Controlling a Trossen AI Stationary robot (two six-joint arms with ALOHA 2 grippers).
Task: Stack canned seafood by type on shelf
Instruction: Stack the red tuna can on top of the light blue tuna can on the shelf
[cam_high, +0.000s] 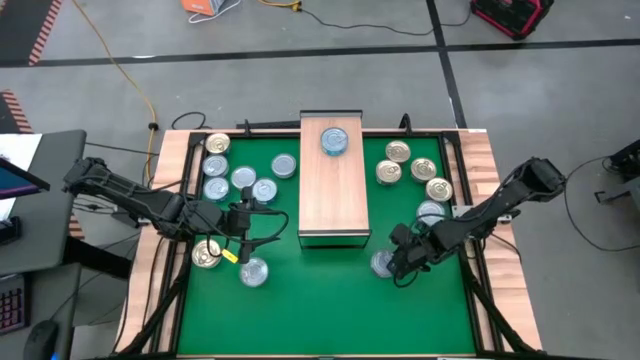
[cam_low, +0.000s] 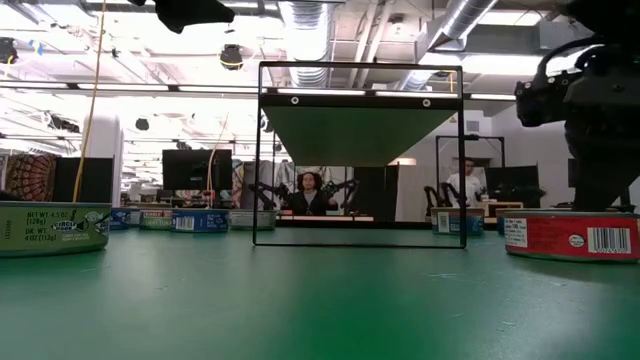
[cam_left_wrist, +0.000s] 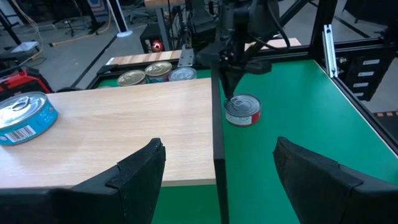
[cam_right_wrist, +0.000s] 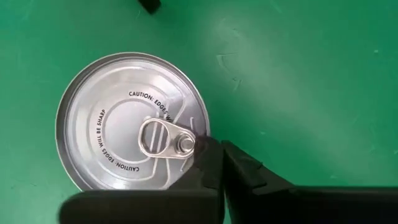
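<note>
1. Surface: a green mat (cam_high: 320, 300) carries the shelf (cam_high: 334, 195) at centre, with one blue-topped can (cam_high: 334, 141) on its far end.
2. Right gripper (cam_high: 402, 262): fingers pressed together, holding nothing, poised over a silver-topped can (cam_right_wrist: 132, 121) near the shelf's right front corner.
3. Left gripper (cam_high: 243, 222): spread wide, empty, left of the shelf among loose cans.
4. Step in hand, as judged: pickup. The next move calls for spreading the right fingers to straddle the can.

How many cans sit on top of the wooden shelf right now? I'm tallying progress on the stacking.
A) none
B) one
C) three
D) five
B: the high view shows a single blue-topped can on the shelf, near its far end; every other can lies on the green mat.
</note>
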